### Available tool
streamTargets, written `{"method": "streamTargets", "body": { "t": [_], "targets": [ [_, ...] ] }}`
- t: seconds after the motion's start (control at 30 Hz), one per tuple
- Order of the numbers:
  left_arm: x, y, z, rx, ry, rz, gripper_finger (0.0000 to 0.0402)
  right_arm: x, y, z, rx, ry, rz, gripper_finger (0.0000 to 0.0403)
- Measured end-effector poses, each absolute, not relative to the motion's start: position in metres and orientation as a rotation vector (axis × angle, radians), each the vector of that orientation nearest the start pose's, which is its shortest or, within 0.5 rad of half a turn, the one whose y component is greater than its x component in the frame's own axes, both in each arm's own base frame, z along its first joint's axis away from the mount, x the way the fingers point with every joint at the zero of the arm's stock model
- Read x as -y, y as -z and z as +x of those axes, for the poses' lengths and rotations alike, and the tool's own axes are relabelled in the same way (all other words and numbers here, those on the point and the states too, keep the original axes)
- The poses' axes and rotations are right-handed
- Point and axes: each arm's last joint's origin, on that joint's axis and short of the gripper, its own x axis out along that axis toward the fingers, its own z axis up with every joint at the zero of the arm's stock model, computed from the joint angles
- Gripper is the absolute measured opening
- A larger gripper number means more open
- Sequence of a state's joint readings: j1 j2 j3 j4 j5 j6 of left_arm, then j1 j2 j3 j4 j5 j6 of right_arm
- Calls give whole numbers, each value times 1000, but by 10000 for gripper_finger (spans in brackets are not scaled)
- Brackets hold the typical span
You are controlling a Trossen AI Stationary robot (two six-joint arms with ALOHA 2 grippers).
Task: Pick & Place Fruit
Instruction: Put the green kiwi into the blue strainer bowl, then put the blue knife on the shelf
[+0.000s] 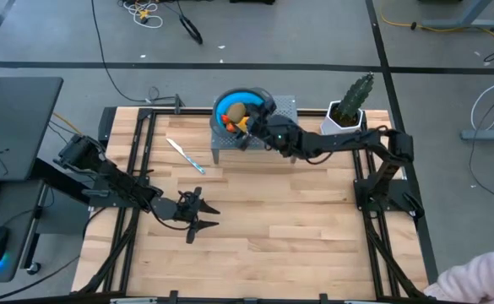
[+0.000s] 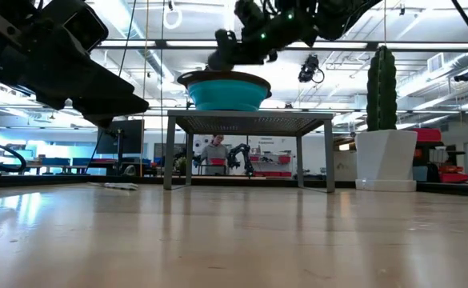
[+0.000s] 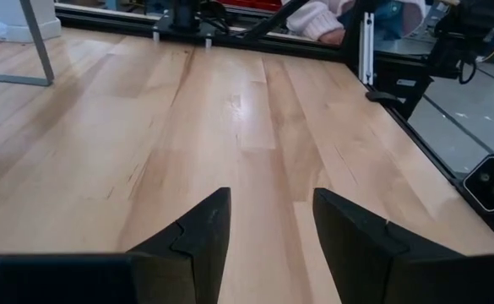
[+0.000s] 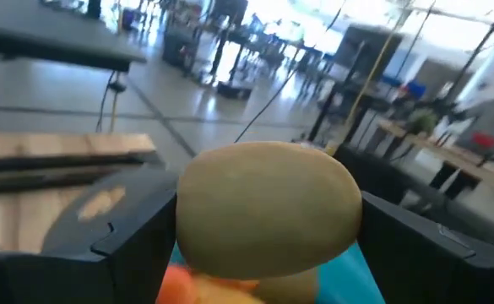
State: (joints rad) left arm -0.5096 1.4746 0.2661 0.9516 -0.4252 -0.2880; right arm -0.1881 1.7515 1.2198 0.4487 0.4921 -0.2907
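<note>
Right wrist view: smooth olive-brown oval (image 4: 268, 207) between right tool (image 4: 263, 228) fingers.

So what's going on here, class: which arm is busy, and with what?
The right gripper is over the blue bowl on the small grey stand at the table's far side. Its jaws sit on either side of an olive-brown oval fruit that they hold above orange pieces. The left gripper waits open above bare wood nearer the front. A white-and-blue stick tool lies on the table, and a cactus in a white pot stands beside the stand.
</note>
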Motion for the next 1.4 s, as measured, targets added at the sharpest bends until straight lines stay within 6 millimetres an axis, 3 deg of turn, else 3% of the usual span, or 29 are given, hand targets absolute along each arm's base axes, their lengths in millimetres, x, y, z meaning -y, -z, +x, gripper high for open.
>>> {"method": "streamTargets", "body": {
  "t": [0.53, 0.73, 0.87, 1.1, 1.23, 1.4],
  "targets": [
    [101, -135, 205, -239, 51, -158, 178, 116, -293, 378, -174, 697, -218, 387],
    [101, -135, 205, -240, 54, -164, 178, 111, -298, 374, -168, 686, -185, 387],
    [101, -134, 205, -241, 59, -165, 178, 87, -313, 371, -134, 601, -168, 387],
    [101, -134, 205, -243, 58, -166, 178, 24, -326, 351, -274, 193, -67, 387],
    [101, -134, 205, -240, 43, -163, 178, -12, -311, 337, -501, 2, 24, 387],
    [99, -135, 206, -228, -7, -181, 178, -50, -284, 325, -679, -16, 144, 387]
  ]
}}
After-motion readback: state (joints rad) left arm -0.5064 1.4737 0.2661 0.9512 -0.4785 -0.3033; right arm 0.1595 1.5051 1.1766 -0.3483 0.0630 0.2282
